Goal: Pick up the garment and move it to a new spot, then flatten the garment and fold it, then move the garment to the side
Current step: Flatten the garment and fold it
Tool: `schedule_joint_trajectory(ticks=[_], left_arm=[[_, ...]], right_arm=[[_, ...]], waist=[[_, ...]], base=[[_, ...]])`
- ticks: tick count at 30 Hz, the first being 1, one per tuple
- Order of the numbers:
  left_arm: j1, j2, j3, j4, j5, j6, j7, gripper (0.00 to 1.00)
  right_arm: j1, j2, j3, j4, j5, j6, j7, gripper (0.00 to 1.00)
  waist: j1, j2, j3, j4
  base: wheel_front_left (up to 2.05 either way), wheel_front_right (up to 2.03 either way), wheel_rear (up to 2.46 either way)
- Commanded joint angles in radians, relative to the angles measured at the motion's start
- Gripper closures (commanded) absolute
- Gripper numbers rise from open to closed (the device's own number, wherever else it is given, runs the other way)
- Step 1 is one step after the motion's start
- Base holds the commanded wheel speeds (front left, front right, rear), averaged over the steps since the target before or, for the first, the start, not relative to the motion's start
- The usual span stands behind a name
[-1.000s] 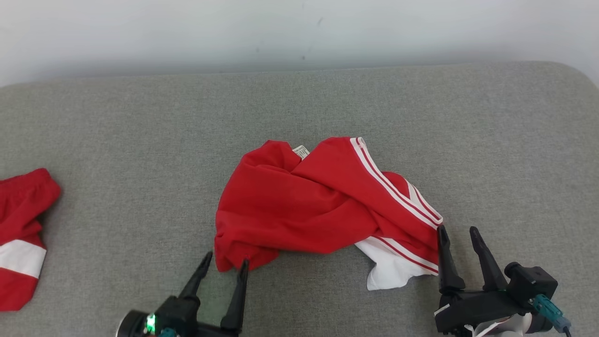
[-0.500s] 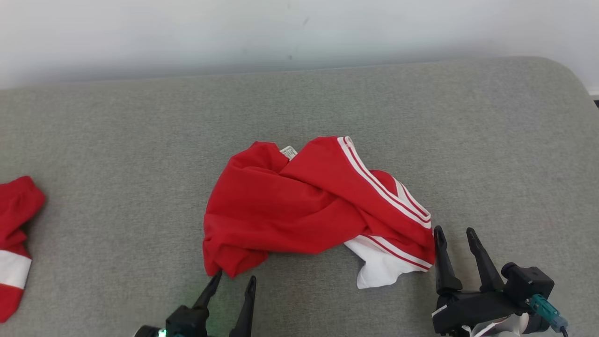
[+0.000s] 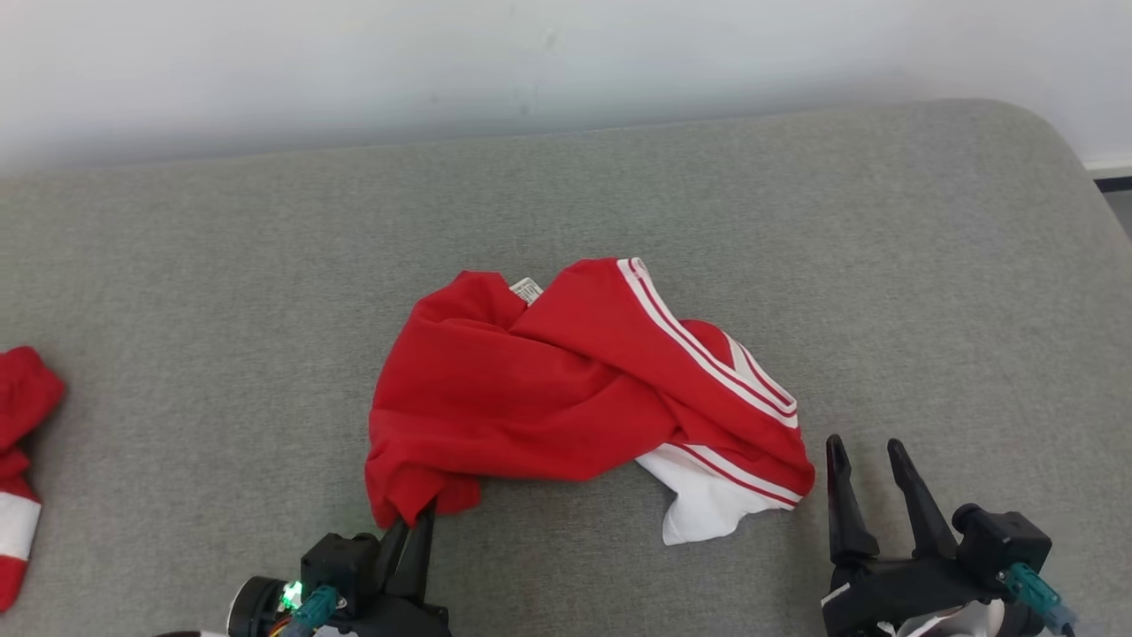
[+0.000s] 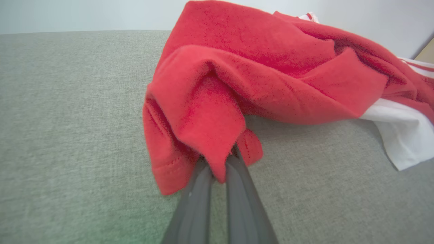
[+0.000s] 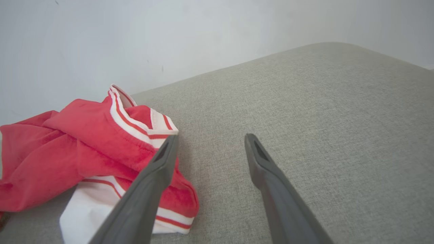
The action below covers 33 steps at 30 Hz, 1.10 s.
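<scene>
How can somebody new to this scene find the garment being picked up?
On the grey cushion, look at the crumpled red garment in the middle, its near corner pinched by the left gripper. Unlike the red cloth at the left edge, it has thin white stripes and a small label.

Open room on the grey fabric surface point(image 3: 884, 265), right and far.
A crumpled red white-striped garment point(image 3: 566, 389) blocks the middle; a red-and-white cloth point(image 3: 19, 425) lies left.

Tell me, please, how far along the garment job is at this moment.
Done: nothing yet; the garment lies crumpled. In hand: the left gripper is shut on its near hem, the right gripper open beside the striped end. Left: lifting, moving, flattening, folding, setting aside.
</scene>
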Motion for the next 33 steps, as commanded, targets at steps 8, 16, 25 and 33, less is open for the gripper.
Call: schedule_joint_trajectory(ticks=[8,16,25,33], left_arm=[[0.074,0.107,-0.042,-0.165,0.061,-0.014,0.037,1.0],[0.213,0.217,-0.041,-0.483,0.101,0.03,0.226,1.0],[0.286,0.21,-0.04,-0.449,0.029,0.025,0.261,1.0],[0.246,0.155,-0.074,-0.292,-0.01,0.004,0.147,0.0]], right_arm=[[0.035,0.0,0.002,0.014,0.03,0.002,0.001,0.0],[0.028,0.001,0.002,0.02,0.047,0.002,0.001,0.0],[0.021,0.001,-0.006,0.034,0.037,0.002,0.001,0.0],[0.024,0.001,-0.016,0.028,0.024,0.002,0.001,0.0]], waist=[[0.0,0.0,-0.029,0.091],[0.0,0.0,-0.025,0.137],[0.0,0.0,-0.026,0.138],[0.0,0.0,-0.039,0.135]], base=[[0.0,0.0,0.0],[0.0,0.0,0.0],[0.0,0.0,0.0],[0.0,0.0,0.0]])
